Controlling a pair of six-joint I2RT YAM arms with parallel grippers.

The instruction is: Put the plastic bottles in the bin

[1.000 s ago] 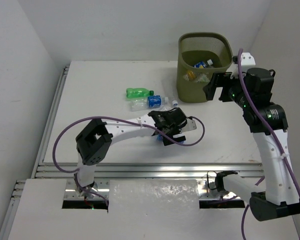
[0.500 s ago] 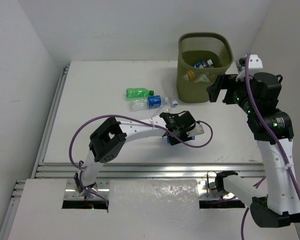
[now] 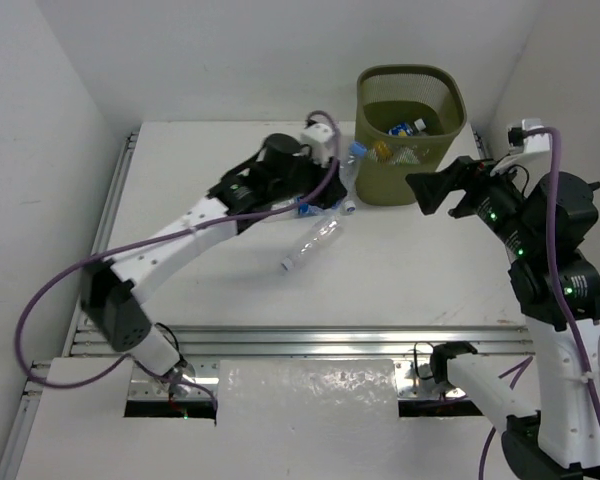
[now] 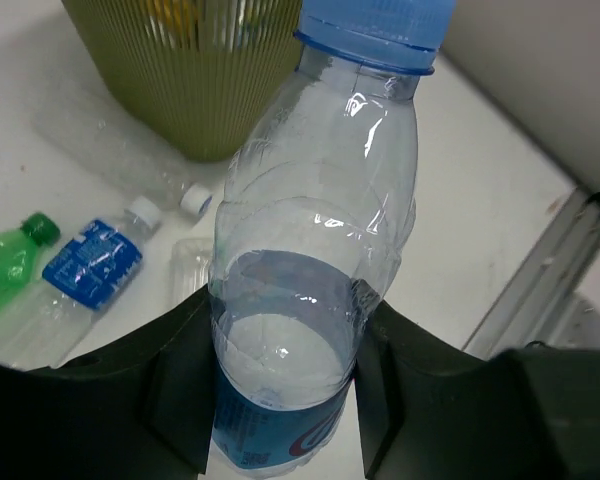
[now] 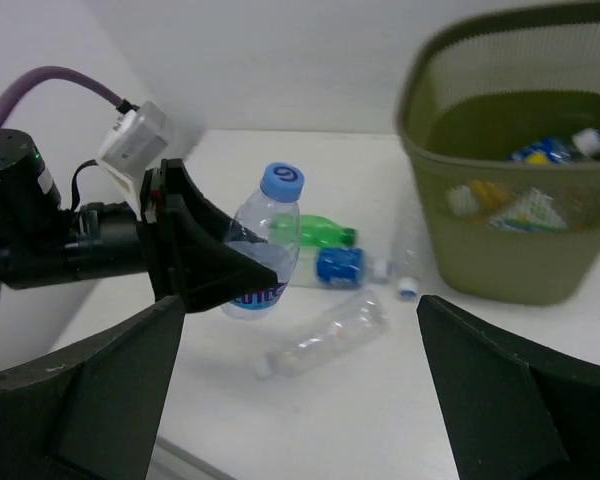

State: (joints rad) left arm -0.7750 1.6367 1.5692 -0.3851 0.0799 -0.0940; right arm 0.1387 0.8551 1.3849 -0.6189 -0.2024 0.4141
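held bottle (image 4: 315, 250) loses the top of its cap, the bin (image 4: 210, 90) its rim, at the edges.

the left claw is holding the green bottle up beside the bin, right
Not the green one. The left claw is holding a clear bottle with a blue cap up beside the bin; the green bottle lies on the table. The left wrist view shows it.
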